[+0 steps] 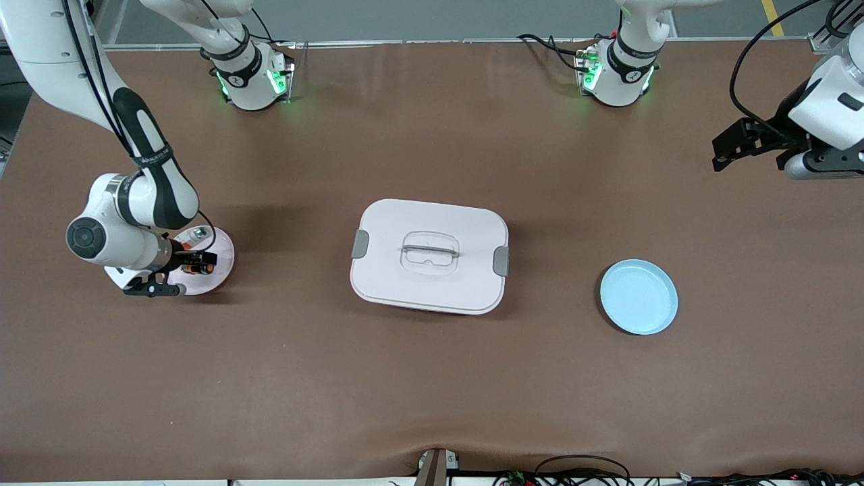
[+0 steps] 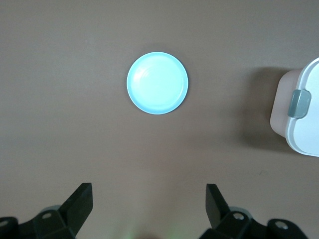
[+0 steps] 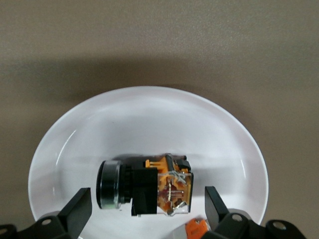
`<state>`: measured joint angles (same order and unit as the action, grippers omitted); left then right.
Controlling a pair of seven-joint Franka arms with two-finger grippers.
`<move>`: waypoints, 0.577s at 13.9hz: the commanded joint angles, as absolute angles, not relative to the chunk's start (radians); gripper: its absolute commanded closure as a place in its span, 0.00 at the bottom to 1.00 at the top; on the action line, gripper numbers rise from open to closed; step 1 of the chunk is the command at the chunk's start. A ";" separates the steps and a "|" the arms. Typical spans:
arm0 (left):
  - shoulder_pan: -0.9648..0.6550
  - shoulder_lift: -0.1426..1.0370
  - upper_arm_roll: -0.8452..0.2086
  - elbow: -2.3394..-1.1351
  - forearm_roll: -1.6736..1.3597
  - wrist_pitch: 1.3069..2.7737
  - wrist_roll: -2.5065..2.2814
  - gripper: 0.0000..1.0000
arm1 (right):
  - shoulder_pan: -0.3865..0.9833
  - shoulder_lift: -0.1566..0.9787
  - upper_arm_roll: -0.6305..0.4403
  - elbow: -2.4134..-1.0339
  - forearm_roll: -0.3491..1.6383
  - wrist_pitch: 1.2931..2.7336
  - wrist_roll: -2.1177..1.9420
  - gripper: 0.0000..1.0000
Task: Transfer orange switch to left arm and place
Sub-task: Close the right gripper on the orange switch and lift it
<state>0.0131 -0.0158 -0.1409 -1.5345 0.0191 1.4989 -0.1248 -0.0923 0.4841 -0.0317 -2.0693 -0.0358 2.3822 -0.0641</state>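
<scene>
The orange switch (image 1: 200, 268) lies on its side on a pink plate (image 1: 221, 260) at the right arm's end of the table. In the right wrist view the switch (image 3: 144, 186) shows a black barrel and an orange-clear body on the plate (image 3: 149, 119). My right gripper (image 1: 191, 264) is low over the plate and open (image 3: 148, 204), one finger on each side of the switch, not touching it. My left gripper (image 1: 721, 152) is open and empty (image 2: 149, 196), up in the air at the left arm's end. The white box (image 1: 432, 287) stands mid-table.
A small silvery-clear piece (image 1: 198, 234) also lies on the pink plate. An empty blue plate (image 1: 638, 296) sits between the box and the left arm's end; the left wrist view shows it (image 2: 157, 83) and a corner of the box (image 2: 301, 124). Cables run along the table's near edge.
</scene>
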 commanded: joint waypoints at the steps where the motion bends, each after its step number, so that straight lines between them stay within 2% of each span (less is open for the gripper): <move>1: 0.015 -0.011 -0.146 -1.520 0.018 1.502 -0.118 0.00 | -0.110 0.500 -0.020 -2.068 -0.041 2.408 -0.074 0.00; 5: 0.011 -0.011 -0.147 -1.526 -0.017 1.502 -0.118 0.00 | -0.110 0.509 -0.020 -2.066 -0.041 2.425 -0.074 0.00; 6: 0.011 -0.011 -0.152 -1.528 -0.017 1.502 -0.117 0.00 | -0.109 0.509 -0.020 -2.066 -0.041 2.425 -0.074 0.03; 8: 0.014 -0.012 -0.160 -1.528 -0.017 1.500 -0.115 0.00 | -0.109 0.509 -0.020 -2.066 -0.041 2.424 -0.074 0.30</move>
<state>0.0084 -0.0130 -0.1503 -1.5346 -0.0028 1.4996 -0.1248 -0.0923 0.5070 -0.0317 -2.0692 -0.0358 2.4199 -0.0654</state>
